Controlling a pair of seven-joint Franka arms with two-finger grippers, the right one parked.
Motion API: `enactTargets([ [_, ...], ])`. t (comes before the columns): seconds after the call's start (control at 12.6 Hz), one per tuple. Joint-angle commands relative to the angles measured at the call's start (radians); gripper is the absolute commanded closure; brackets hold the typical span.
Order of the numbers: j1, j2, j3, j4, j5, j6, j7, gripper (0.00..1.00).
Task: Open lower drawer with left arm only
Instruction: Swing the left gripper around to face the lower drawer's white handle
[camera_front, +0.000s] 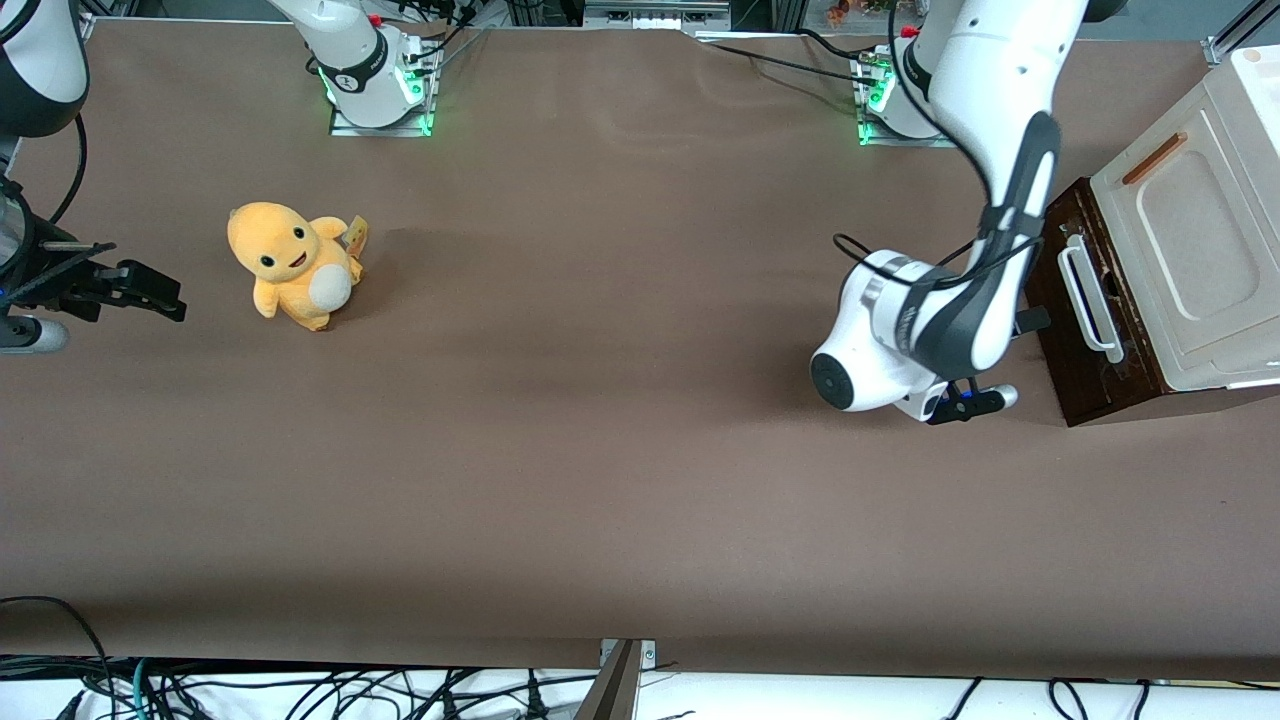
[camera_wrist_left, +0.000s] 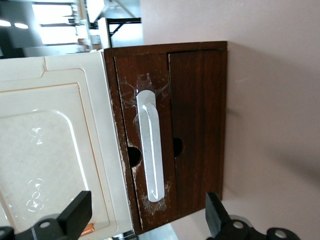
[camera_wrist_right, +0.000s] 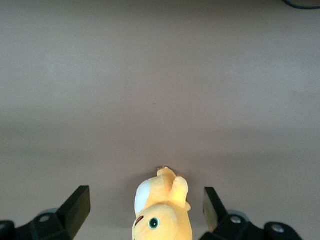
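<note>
The lower drawer (camera_front: 1082, 300) is a dark brown wooden front with a finger notch, below an upper drawer with a white loop handle (camera_front: 1090, 305), set under a cream-white panel (camera_front: 1190, 250) at the working arm's end of the table. It looks closed. The left arm (camera_front: 985, 250) reaches down in front of the drawer. Its gripper (camera_front: 1030, 322) is mostly hidden under the wrist, a short way in front of the handle. In the left wrist view the gripper (camera_wrist_left: 147, 220) is open, its black fingers (camera_wrist_left: 75, 212) spread wide and apart from the white handle (camera_wrist_left: 150, 145) on the upper brown front (camera_wrist_left: 197, 130).
A yellow plush toy (camera_front: 293, 262) sits toward the parked arm's end of the table, also seen in the right wrist view (camera_wrist_right: 160, 210). The cream-white panel carries a thin orange-brown handle (camera_front: 1153, 158). The brown table (camera_front: 600, 450) spreads between toy and drawer.
</note>
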Motion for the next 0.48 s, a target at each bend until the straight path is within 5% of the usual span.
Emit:
enactTargets([
  [0.0,-0.007,0.011,0.003,-0.048,0.058,-0.013,-0.035,0.0],
  [0.4,0.007,0.037,0.003,-0.131,0.151,-0.013,-0.093,0.0],
])
